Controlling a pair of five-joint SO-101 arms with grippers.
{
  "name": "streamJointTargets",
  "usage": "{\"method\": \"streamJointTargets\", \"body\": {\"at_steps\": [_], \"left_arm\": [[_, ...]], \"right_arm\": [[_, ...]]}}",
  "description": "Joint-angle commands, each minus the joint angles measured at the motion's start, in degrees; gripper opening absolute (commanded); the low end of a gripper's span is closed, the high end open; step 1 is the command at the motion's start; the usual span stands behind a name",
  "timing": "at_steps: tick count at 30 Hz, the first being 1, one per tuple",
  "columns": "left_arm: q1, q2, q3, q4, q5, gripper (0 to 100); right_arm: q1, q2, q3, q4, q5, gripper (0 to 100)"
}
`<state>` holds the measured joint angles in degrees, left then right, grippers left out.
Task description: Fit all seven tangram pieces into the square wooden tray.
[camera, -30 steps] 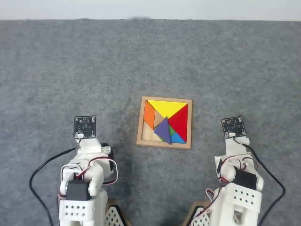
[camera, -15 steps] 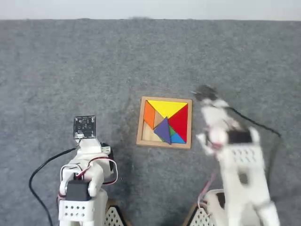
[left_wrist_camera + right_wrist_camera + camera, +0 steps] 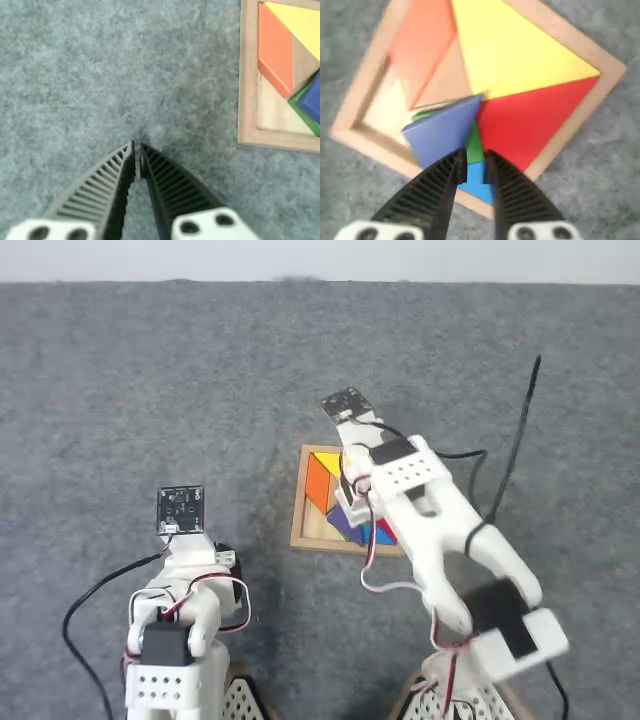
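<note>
Your right claw hangs barely parted over the square wooden tray at mid-desk, where the purple piece lies askew across the green one, while your left claw, pressed together, rests near the tray's side.

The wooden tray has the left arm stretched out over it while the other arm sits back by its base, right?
No, it is the right arm: the right wrist view shows the right gripper over the wooden tray. The left gripper sits back, over grey carpet beside the tray.
</note>
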<state>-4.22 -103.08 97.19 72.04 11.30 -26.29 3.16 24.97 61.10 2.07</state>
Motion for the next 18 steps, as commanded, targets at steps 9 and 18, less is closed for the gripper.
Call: {"method": "streamJointTargets", "body": {"at_steps": [9,18], "left_arm": [[-0.4,-1.1,-0.7,0.3,-0.8,1],[-0.4,-1.1,-0.7,0.3,-0.8,1]], "right_arm": [[-3.4,0.0,-3.9,-1.3,-1.2,2.0],[-6.2,2.8,-4.2,-2.8,-1.1,2.0]]}}
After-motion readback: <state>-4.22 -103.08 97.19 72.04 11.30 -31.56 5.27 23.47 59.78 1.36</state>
